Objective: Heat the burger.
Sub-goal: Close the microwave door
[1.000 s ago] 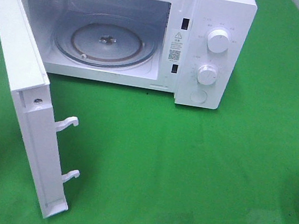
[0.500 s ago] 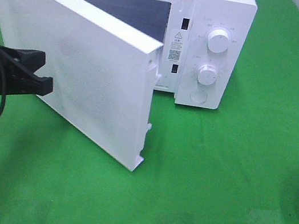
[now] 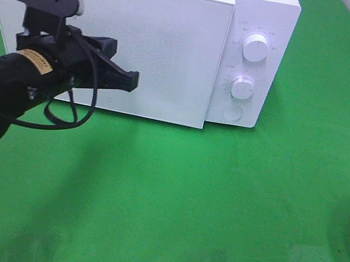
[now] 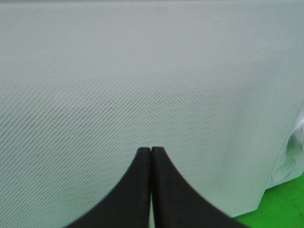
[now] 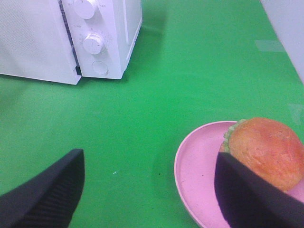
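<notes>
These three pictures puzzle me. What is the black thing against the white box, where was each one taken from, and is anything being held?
The machine is a robot with two arms. One picture comes from a camera mounted high; the other two come from cameras on the arms' wrists. The white box is a microwave on a green table. The black thing is the left gripper, its pinching hand, shut, empty, with its tips at the microwave's nearly closed door. The right gripper is open and holds nothing. Just beyond it, the burger sits on a pink plate, not yet in the microwave.
</notes>
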{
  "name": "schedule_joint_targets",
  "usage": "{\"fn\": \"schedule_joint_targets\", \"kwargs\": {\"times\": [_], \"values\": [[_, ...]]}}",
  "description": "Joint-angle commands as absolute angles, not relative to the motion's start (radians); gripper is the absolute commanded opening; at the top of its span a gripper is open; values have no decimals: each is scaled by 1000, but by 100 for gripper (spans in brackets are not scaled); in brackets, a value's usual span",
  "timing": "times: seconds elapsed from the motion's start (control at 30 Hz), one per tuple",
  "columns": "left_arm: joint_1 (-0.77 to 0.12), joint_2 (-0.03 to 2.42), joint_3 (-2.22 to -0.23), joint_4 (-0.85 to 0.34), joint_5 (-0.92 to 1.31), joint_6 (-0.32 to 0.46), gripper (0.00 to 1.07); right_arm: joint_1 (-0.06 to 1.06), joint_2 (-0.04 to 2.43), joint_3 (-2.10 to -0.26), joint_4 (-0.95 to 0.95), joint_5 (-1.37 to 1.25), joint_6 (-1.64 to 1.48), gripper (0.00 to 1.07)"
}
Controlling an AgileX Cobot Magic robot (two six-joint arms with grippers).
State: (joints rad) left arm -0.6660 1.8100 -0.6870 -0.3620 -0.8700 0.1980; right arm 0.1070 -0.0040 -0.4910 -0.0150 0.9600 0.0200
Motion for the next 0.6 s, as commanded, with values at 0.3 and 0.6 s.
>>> {"fn": "schedule_joint_targets", "kwargs": {"times": [0.3, 0.6], "values": [[-696, 1942, -975, -390, -748, 211, 0, 102, -31, -490, -15, 960, 8, 76], [-692, 2042, -1128, -404, -703, 218, 0, 102, -31, -490, -15, 960, 8, 76]]}}
